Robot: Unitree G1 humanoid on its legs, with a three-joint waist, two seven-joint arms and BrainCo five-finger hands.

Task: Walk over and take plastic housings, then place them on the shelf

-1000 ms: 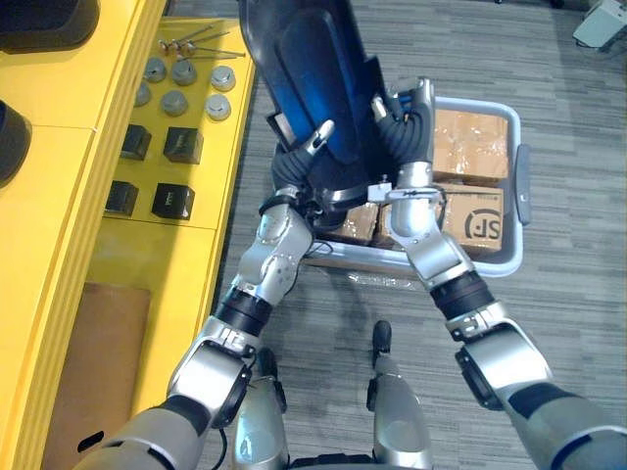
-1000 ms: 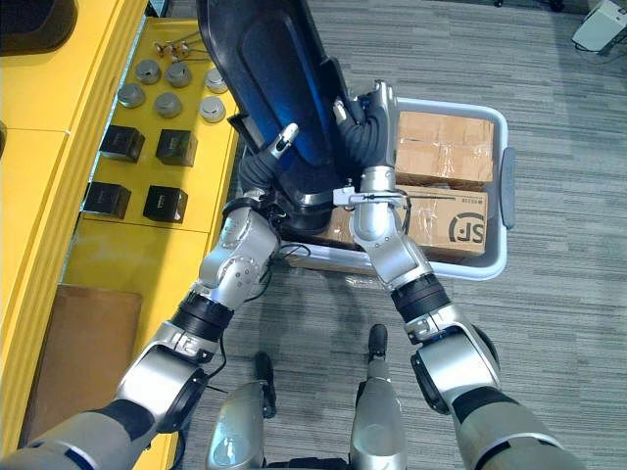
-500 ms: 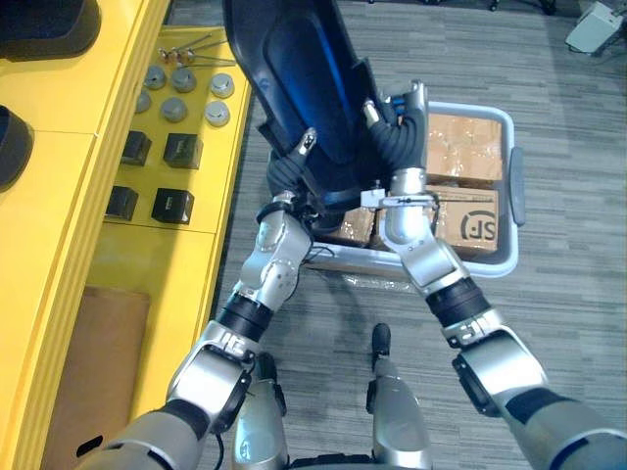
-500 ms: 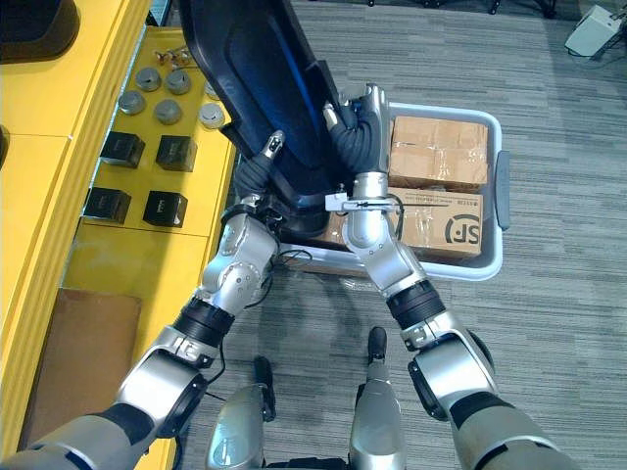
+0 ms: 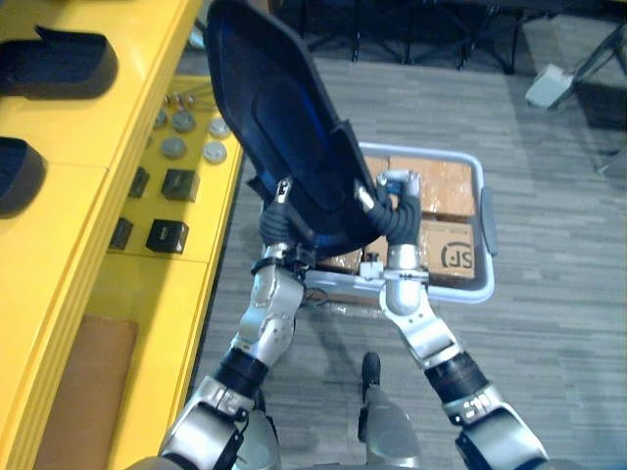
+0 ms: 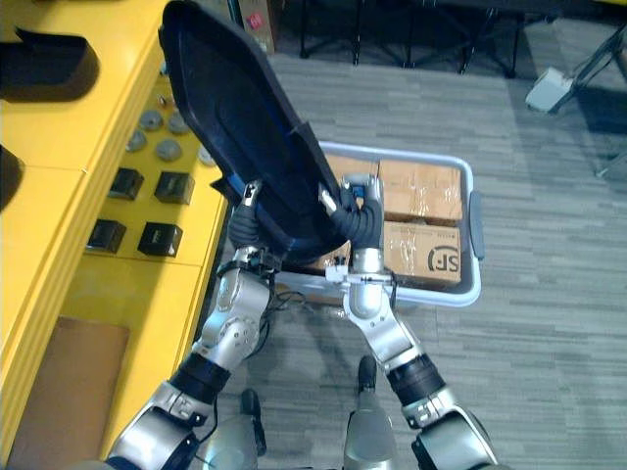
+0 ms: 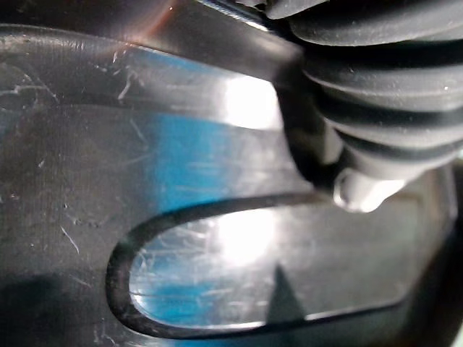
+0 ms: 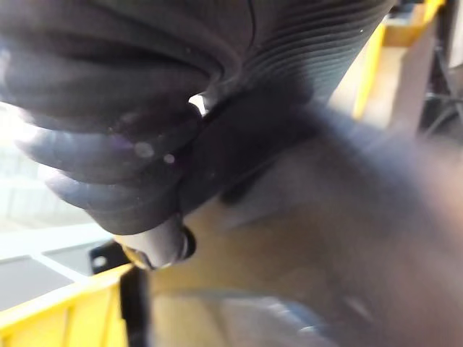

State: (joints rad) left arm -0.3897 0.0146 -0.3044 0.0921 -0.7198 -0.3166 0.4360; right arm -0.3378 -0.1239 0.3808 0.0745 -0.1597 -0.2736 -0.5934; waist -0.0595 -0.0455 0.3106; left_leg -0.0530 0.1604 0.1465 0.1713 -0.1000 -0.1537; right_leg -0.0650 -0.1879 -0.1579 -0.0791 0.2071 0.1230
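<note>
The big dark housing (image 5: 284,127) is already picked up. The left hand (image 5: 278,223) has its fingers clamped and the right hand's fingers are opening on its lower edges, just above the bin (image 5: 485,220) of boxes. It has yet to go on the yellow shelf (image 5: 88,127). Since a second ago the view has shifted, and the arms reach it higher.

Big plastic housing (image 5: 284,147) here: glossy black, blue sheen on the hollow inner face, scratched up close. It's held up between the left hand (image 5: 276,217) and right hand (image 5: 394,208), tilted, with its top end leaned over toward the yellow shelf (image 5: 69,245). Two more dark housings (image 5: 59,64) are seen lying on that shelf.
</note>
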